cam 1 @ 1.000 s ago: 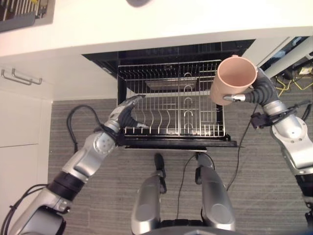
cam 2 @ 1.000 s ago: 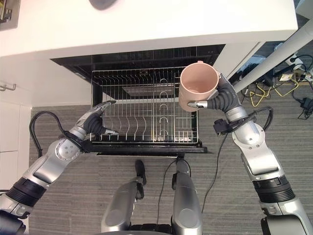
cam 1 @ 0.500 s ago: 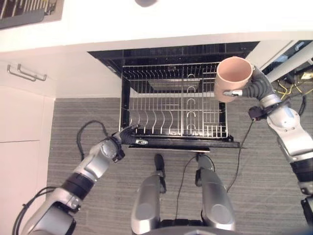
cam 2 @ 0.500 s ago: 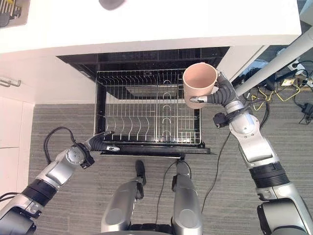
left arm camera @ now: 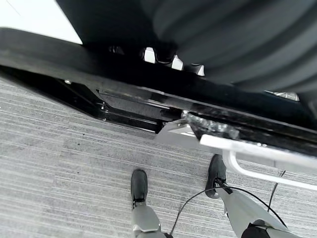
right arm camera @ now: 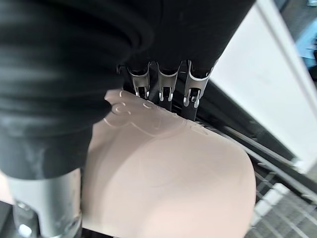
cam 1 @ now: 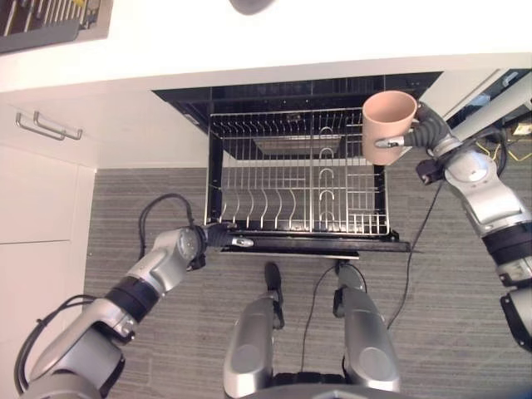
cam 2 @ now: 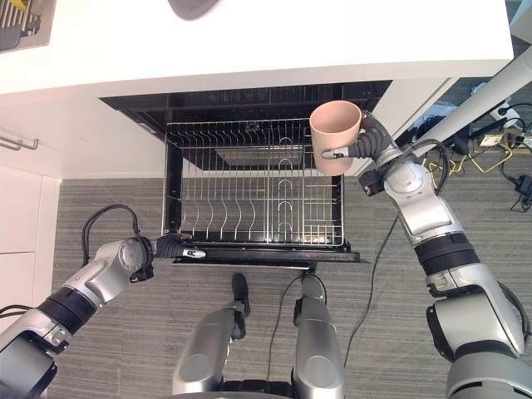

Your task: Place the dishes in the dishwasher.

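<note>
From the head views, the pink cup sits clasped in the right hand, held over the far right corner of the pulled-out wire rack, beneath the white counter. The left hand is at the black door edge. Left wrist view: its fingers are hidden, can't tell. Right wrist view: fingers curl over the cup.

White counter spans the far side; a dark dish lies at its far edge, a rack far left.
</note>
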Controlling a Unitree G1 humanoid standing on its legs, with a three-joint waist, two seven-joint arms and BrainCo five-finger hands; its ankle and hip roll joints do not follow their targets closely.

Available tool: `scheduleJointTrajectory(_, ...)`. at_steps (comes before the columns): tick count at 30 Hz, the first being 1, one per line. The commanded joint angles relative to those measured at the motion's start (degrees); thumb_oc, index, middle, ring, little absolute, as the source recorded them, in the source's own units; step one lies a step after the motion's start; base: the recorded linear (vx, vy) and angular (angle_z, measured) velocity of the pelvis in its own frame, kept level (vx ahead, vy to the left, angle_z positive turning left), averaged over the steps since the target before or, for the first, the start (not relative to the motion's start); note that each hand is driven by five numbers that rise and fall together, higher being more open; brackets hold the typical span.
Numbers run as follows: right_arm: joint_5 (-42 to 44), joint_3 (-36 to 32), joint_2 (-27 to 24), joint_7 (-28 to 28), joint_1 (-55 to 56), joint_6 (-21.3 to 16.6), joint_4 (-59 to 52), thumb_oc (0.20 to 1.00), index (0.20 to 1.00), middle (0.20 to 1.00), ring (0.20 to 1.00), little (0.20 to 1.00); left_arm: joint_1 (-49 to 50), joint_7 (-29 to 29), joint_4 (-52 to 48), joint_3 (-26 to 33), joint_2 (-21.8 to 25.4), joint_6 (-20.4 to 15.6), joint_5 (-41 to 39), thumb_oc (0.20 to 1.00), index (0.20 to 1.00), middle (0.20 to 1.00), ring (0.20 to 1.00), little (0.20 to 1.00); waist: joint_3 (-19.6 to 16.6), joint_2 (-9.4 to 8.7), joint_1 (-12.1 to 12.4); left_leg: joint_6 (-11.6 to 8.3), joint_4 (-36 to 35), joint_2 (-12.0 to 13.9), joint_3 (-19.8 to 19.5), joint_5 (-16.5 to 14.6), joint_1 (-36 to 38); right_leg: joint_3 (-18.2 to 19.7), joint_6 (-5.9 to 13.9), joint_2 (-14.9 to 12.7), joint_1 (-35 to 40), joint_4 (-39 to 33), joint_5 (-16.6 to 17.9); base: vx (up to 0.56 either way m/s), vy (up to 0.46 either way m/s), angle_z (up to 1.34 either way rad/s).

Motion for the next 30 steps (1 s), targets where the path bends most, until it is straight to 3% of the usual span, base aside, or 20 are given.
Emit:
scheduleJointTrajectory(1,2.57,-0.02,-2.71,0.07,-4.04,-0.52,1.40,0.200,0.200,0.200,0.200,0.200,13.85,-0.97,2.53,-7.09,1.51,-0.05,-1.14,1.000,1.000,1.000,1.000,1.000,-2.52,2.19,2.43,-0.39,-0.17,2.41,-4.87,6.11,-5.30,-2.65,4.98,-5.83,5.05,8.39,-12.37,0.02,0.048,0.00)
scheduleJointTrajectory(9,3.85,3.18,-1.33,1.63,-8.01,2.89,11.14,0.200,0.200,0.200,0.200,0.200,15.19,4.87,-0.24,-7.21,-0.58,-1.30,-6.96,1.000,1.000,1.000,1.000,1.000,-2.49,4.39,3.85,-0.13,1.13,1.46,-5.74,5.93,-5.82,-3.03,4.14,-6.32,5.01,9.55,-13.20,0.02,0.030,0.00)
scheduleJointTrajectory(13,4.03,4.65,0.13,1.91,-9.64,4.86,14.63,0.200,0.200,0.200,0.200,0.200,14.89,9.14,-3.15,-6.61,-0.17,-3.74,-9.68,1.000,1.000,1.000,1.000,1.000,-2.12,5.23,4.54,0.01,1.51,1.06,-6.01,5.94,-6.18,-3.18,3.97,-6.70,4.34,10.29,-13.28,0.00,0.000,0.00)
scheduleJointTrajectory(24,4.50,7.57,3.86,1.61,-16.61,9.74,30.34,0.200,0.200,0.200,0.200,0.200,13.29,15.53,-5.64,-7.09,-1.52,-4.02,-14.79,1.000,1.000,1.000,1.000,1.000,-1.22,7.45,6.69,0.41,1.85,0.19,-6.48,6.20,-6.89,-3.94,3.61,-7.50,3.11,11.63,-13.38,0.00,0.008,0.03)
scheduleJointTrajectory(30,2.17,8.23,3.77,-3.11,-21.64,11.44,41.01,0.200,0.200,0.200,0.200,0.200,12.18,17.59,-6.45,-9.82,-1.52,-4.17,-16.42,1.000,1.000,1.000,1.000,1.000,-0.63,8.90,7.40,0.80,1.78,-0.15,-6.42,6.34,-7.11,-3.86,3.73,-7.72,2.25,12.26,-13.21,0.01,0.024,0.04)
